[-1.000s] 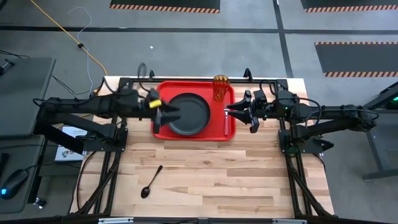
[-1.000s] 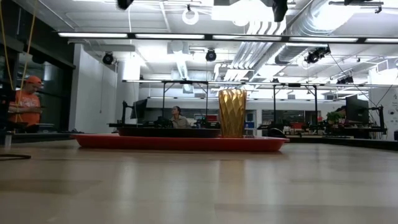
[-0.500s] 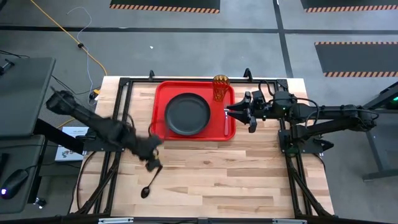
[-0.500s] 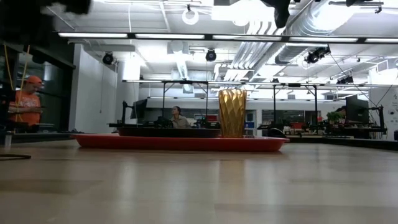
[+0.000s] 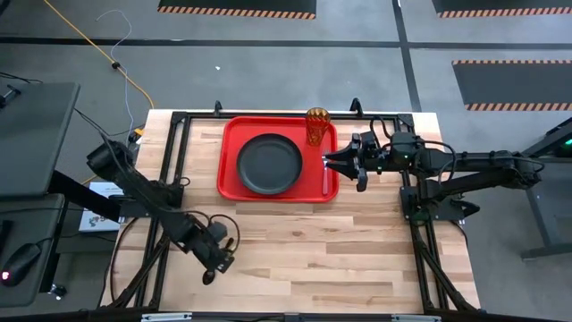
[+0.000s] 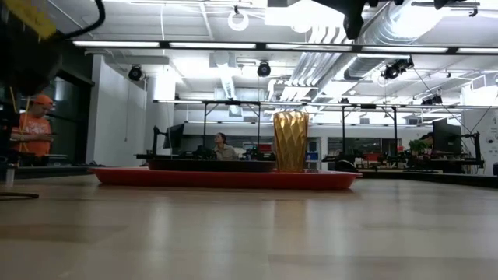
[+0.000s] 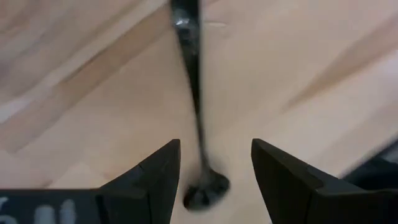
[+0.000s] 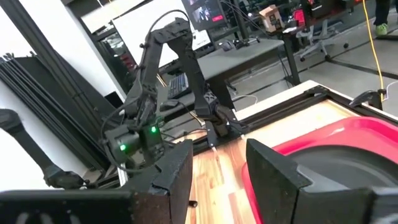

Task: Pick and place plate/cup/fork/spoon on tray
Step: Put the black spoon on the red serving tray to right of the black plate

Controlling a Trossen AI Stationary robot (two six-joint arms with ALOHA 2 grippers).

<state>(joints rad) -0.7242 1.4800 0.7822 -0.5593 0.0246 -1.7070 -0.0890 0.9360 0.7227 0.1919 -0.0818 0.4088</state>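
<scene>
The red tray (image 5: 231, 134) lies at the table's far middle. The black plate (image 5: 269, 164) rests flat on it. The amber cup (image 5: 316, 125) stands upright in the tray's far right corner. The fork (image 5: 323, 176) lies on the tray's right strip. The dark spoon (image 7: 196, 93) lies flat on the wood near the table's near left. My left gripper (image 5: 217, 260) is open above it, its fingers on either side of the handle just beside the bowl (image 7: 208, 186), without touching. My right gripper (image 5: 327, 161) is open and empty over the tray's right edge, above the fork.
The plate (image 6: 210, 165) and cup (image 6: 291, 141) stand up from the tray (image 6: 226, 178) in the low view. Bare wood lies between the tray and the table's near edge. People sit and stand in the room behind the table.
My left gripper has left the plate's left rim on the tray and swung toward the table's near edge, down over the spoon. The plate stays flat on the tray and the spoon has not moved. My right arm has kept still.
</scene>
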